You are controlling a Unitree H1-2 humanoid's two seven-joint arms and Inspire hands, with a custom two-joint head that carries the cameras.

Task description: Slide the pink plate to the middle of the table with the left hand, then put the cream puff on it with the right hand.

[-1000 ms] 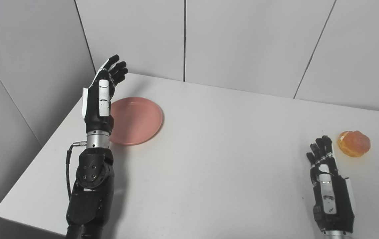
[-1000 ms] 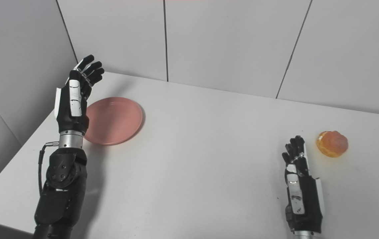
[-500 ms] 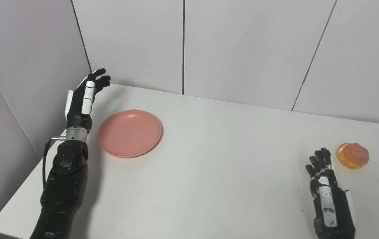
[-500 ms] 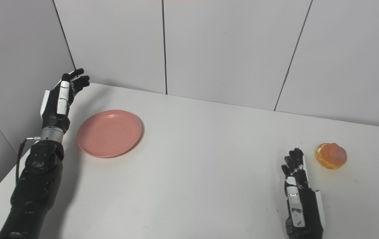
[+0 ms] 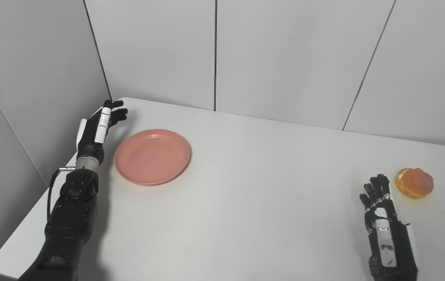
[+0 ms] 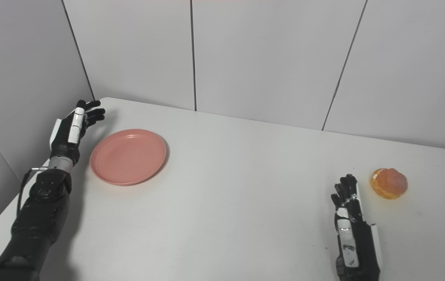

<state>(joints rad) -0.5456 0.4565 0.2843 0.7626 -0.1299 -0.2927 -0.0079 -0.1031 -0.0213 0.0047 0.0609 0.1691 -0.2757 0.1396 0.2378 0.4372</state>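
Hovering just left of the pink plate (image 5: 152, 156): left hand (image 5: 96, 128), fingers loosely spread and curled forward, gripping nothing, not touching the rim. Sitting flat on the white desk (image 5: 245, 203), that plate, toward the far left corner, bare on top. Way off to the plate's right, near the opposite side of the desk: cream puff (image 5: 414, 183), golden-orange, on its own on the surface. Resting low just left of and nearer than the puff: right hand (image 5: 386, 228), back facing up, fingers extended and slightly apart, clamped on nothing, apart from the pastry. Grey panelled wall (image 5: 284, 58) running behind the plate and beyond the desk's far edge.
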